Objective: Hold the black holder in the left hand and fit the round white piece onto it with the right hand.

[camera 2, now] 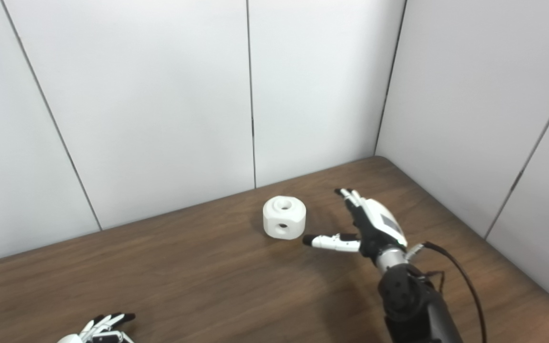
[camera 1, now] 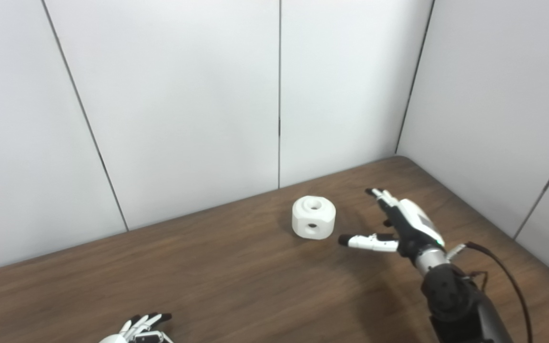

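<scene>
The round white piece (camera 1: 313, 217), a chunky block with a hole on top and one in its side, stands on the wooden table (camera 1: 208, 267) near the back wall. My right hand (camera 1: 401, 224) hovers just to its right, open, thumb stretched toward the piece and not touching it. At the bottom edge only the fingertips of my left hand (camera 1: 143, 327) show, spread apart and holding nothing. No black holder appears in either view.
White wall panels (camera 1: 184, 95) close the table at the back and along the right side, meeting in a corner behind my right hand. A black cable (camera 1: 508, 271) loops off my right wrist.
</scene>
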### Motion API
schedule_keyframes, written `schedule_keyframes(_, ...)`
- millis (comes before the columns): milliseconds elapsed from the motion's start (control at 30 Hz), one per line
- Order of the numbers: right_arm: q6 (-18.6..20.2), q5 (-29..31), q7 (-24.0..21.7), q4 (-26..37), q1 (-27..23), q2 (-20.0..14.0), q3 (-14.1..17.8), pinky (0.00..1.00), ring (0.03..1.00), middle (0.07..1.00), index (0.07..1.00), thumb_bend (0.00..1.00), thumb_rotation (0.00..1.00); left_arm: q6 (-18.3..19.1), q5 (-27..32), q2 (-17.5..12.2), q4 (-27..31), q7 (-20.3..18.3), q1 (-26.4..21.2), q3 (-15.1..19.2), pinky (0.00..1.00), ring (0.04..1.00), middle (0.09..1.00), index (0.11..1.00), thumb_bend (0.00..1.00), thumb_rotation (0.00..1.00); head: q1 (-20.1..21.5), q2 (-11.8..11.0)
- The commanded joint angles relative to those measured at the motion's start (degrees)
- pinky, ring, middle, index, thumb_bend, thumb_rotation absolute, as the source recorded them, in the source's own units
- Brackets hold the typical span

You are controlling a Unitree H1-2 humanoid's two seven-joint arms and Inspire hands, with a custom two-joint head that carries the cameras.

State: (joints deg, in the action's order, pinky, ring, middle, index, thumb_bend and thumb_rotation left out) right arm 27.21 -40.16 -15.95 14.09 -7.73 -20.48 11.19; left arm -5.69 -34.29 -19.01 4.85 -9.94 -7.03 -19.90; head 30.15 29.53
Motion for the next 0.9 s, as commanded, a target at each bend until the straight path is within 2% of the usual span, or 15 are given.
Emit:
schedule_keyframes(0, -0.4, -0.5, 0.6, -0.5, -2.9, -2.4, -0.4, 0.8, 1.0, 1.0, 0.929, 1.0, 0.61, -0.6, -0.3, -0.9, 0.1, -0.2, 0.1, 0.6, 1.0, 0.94, 0.894, 0.481, 0.51, 0.05, 0.1, -0.3)
schedule_keyframes(167, -0.4, -0.4, 0.8, -4.8, -4.4, -4.0, -3.0, 0.81, 1.0, 1.0, 0.918, 1.0, 0.62, -1.6, -0.2, -0.5, -0.3, 0.4, 0.4, 0.9, 1.0, 0.938, 0.889, 0.481, 0.51, 0.05, -0.1, -0.9)
schedule_keyframes(300, -1.2, 0.5, 2.7, -8.4, -5.8, -5.1, -5.1, 0.89, 1.0, 1.0, 0.909, 1.0, 0.61, -1.9, -0.2, -0.4, -0.6, 0.5, 0.6, 0.9, 1.0, 0.936, 0.885, 0.481, 0.51, 0.05, 0.1, -1.4)
schedule_keyframes(433, -0.5, 0.8, 3.3, -9.8, -7.0, -5.3, -6.1, 0.94, 1.0, 1.0, 0.912, 1.0, 0.56, -2.2, -0.2, -0.2, -0.9, 0.7, 0.8, 1.0, 1.0, 0.936, 0.884, 0.481, 0.51, 0.05, 0.4, -1.8)
schedule_keyframes(867, -0.6, 2.6, 5.0, -15.2, -12.4, -7.4, -8.5, 1.0, 1.0, 1.0, 0.908, 1.0, 0.51, -2.8, -0.3, 0.2, -1.0, 0.7, 1.5, 1.2, 1.0, 0.926, 0.876, 0.48, 0.51, 0.05, -0.2, -3.2)
